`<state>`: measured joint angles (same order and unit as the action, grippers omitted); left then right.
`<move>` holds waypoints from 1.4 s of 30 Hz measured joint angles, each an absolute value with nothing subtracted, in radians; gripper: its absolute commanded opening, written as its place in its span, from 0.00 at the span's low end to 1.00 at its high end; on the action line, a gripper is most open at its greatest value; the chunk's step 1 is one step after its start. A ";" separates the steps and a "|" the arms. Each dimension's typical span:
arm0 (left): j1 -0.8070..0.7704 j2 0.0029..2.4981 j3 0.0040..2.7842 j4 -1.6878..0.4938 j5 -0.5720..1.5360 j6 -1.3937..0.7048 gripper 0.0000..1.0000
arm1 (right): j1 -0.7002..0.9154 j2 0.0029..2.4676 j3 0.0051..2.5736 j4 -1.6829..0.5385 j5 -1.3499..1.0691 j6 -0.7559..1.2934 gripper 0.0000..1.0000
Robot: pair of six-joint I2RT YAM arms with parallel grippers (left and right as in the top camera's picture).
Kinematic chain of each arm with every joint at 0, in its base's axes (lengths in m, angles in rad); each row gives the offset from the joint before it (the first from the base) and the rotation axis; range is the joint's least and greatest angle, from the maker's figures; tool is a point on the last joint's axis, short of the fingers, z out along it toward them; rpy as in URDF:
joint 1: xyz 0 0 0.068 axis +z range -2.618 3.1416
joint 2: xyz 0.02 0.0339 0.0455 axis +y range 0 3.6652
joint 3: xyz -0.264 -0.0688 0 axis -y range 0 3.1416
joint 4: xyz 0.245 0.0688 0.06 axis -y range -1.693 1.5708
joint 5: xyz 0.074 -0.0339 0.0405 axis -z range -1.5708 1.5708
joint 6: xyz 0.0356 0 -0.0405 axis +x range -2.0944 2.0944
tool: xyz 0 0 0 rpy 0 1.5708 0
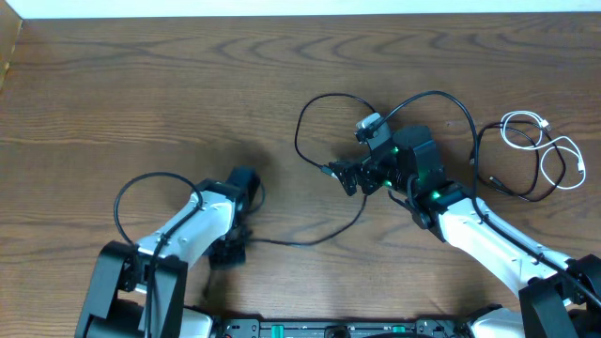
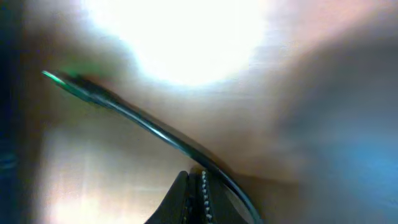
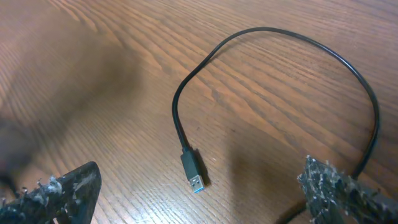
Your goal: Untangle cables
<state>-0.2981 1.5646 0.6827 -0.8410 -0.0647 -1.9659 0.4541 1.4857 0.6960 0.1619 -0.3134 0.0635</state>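
left hand (image 2: 194,183): nearest the table edge, fingers pressed together. The view is blurry, but it looks pinched on a black cable (image 1: 310,241) that runs right across the table (image 1: 141,84) toward the right hand (image 3: 199,190). right hand: spread wide, gripping nothing. A USB plug (image 3: 194,174) lies flat on the wood between its fingers; the black lead (image 3: 280,37) loops away and comes back behind one finger. Farther right: a white cable (image 1: 543,141), loosely coiled, overlaps another black cord (image 1: 512,191).
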 measured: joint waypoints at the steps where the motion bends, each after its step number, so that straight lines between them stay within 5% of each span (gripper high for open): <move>1: -0.298 1.559 0.690 -0.788 -0.117 -1.959 0.08 | 0.454 1.486 0.696 0.162 -0.313 0.064 0.99; 10: -0.293 1.588 0.699 -0.405 -0.321 -1.582 0.12 | 0.454 1.486 0.696 0.162 -0.313 0.064 0.99; 20: -0.293 1.595 0.694 -0.340 -0.319 -1.166 0.11 | 0.454 1.486 0.696 0.162 -0.313 0.064 0.99; 35: -0.285 1.601 0.690 -0.127 0.030 -0.836 0.09 | 0.454 1.486 0.696 0.162 -0.314 0.064 0.99; 38: -0.263 1.601 0.690 -0.128 0.055 -0.789 0.22 | 0.454 1.486 0.696 0.162 -0.313 0.063 0.99; 42: -0.221 1.592 0.700 -0.150 0.093 -0.759 0.27 | 0.454 1.486 0.696 0.162 -0.313 0.064 0.99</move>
